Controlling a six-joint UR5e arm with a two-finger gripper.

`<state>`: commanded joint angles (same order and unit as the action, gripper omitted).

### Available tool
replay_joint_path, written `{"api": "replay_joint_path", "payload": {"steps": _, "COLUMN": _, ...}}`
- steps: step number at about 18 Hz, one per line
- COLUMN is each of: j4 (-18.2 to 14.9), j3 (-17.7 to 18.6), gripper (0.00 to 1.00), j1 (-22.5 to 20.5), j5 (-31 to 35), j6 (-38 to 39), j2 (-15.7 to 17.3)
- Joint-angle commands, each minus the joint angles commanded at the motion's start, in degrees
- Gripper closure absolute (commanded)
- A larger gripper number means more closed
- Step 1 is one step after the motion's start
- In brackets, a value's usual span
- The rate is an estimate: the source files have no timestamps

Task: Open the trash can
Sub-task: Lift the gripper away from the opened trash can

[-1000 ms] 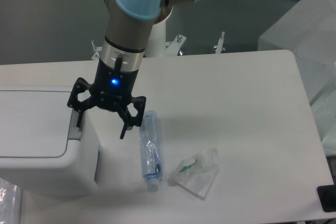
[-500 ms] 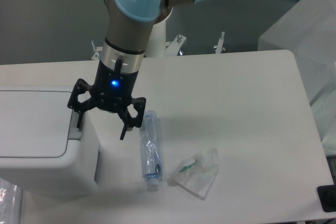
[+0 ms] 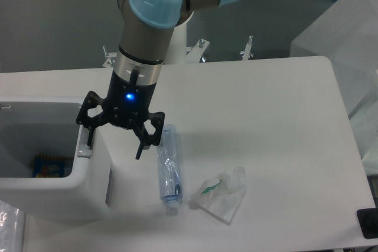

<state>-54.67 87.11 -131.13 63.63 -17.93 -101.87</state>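
Note:
The white trash can (image 3: 56,196) stands at the table's left edge with its top open. Its dark inside (image 3: 35,146) shows, with a colourful item (image 3: 47,166) at the bottom. The flat lid is not in view. My gripper (image 3: 114,149) is open and points down over the can's right rim. One finger (image 3: 90,137) is right above the grey push tab (image 3: 84,153); I cannot tell whether it touches. The other finger (image 3: 140,146) hangs outside the can's right wall. The gripper holds nothing.
A clear plastic bottle (image 3: 169,169) lies on the white table (image 3: 266,122) just right of the gripper. A crumpled clear plastic bag (image 3: 221,193) lies beside the bottle's cap. Covered equipment (image 3: 348,33) stands at the far right.
The trash can's lid was shut flat in both earlier frames; now it has sprung open and the inside shows. The gripper has barely moved.

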Motion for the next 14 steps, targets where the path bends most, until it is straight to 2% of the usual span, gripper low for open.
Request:
{"api": "replay_joint_path", "payload": {"steps": 4, "j4": 0.0, "j3": -2.99, "gripper": 0.0, "j1": -0.35, "j5": 0.09, "j6": -0.09, "j2": 0.35}}
{"api": "replay_joint_path", "payload": {"steps": 7, "j4": 0.09, "j3": -5.01, "gripper": 0.0, "j1": -2.45, "j5": 1.05, "j6": -0.88, "j2": 0.53}}
{"api": "replay_joint_path", "payload": {"steps": 9, "j4": 0.0, "j3": -5.46, "gripper": 0.0, "j1": -3.25, "j5": 3.85, "j6": -1.23, "j2": 0.53}}
{"api": "replay_joint_path", "payload": {"steps": 12, "j4": -0.17, "j3": -5.37, "gripper": 0.0, "j1": -4.04, "j5": 14.03, "j6": -1.32, "j2": 0.53}}
{"api": "replay_joint_path", "payload": {"steps": 14, "j4": -0.09, "j3": -5.54, "gripper": 0.0, "j1": -5.62, "j5": 14.94, "j6": -1.41, "j2": 0.53}}
